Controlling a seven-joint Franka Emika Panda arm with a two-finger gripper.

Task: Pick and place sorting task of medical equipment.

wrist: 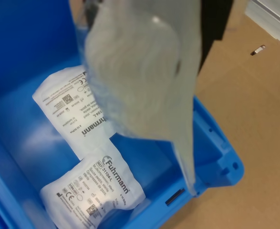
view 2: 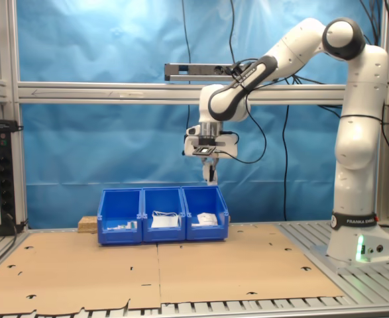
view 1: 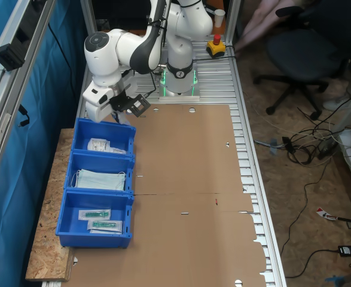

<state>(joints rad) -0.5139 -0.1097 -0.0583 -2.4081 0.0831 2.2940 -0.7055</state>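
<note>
A white sachet (wrist: 144,71), the medical equipment, hangs from my gripper (view 2: 209,167) and shows large and blurred in the wrist view. My gripper (view 1: 122,115) is shut on its upper edge, which hides the fingertips. It hovers above the end blue bin (view 1: 103,124) nearest the robot's base, close to the bin's corner. Two more white sachets (wrist: 75,109) (wrist: 94,191) with dark print lie flat on that bin's floor (wrist: 30,148). They also show as a white patch (view 1: 100,145) in the first exterior view.
Three blue bins stand in a row on brown cardboard (view 1: 187,179). The middle bin (view 1: 99,156) holds pale blue face masks (view 1: 100,179). The last bin (view 1: 94,194) holds clear packets with teal items (view 1: 103,219). An office chair (view 1: 301,54) stands beyond the table.
</note>
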